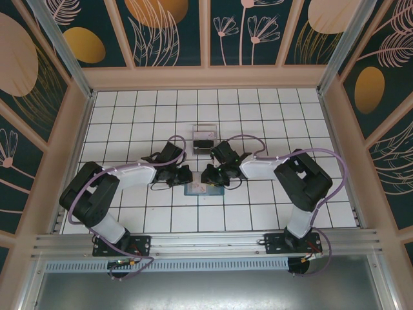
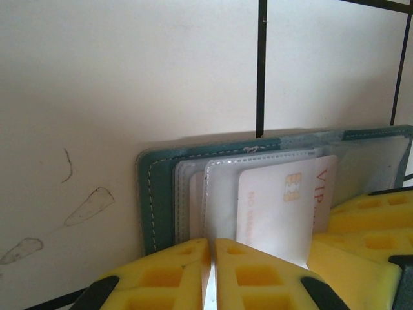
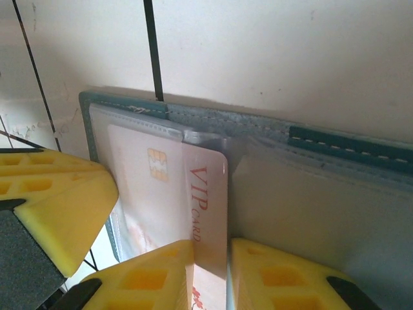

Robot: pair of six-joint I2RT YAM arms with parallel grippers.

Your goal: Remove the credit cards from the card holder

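Observation:
The slate-blue card holder (image 1: pixel 201 190) lies open on the white tiled table between my two grippers. In the left wrist view, the left gripper (image 2: pixel 211 248) is shut on the edge of a clear plastic sleeve of the card holder (image 2: pixel 158 194). A white credit card (image 2: pixel 277 206) marked VIP sticks partly out of that sleeve. In the right wrist view, the right gripper (image 3: pixel 211 248) is closing on the free edge of the white credit card (image 3: pixel 168 187), over the card holder (image 3: pixel 335 145). In the top view, the left gripper (image 1: pixel 188 175) and right gripper (image 1: pixel 209 175) nearly touch.
A clear plastic tray (image 1: pixel 195 131) stands just behind the grippers with a dark card (image 1: pixel 204 143) in it. Each wrist view catches the other gripper's yellow fingers (image 2: pixel 374 219) (image 3: pixel 45 206) close by. Wooden walls ring the table.

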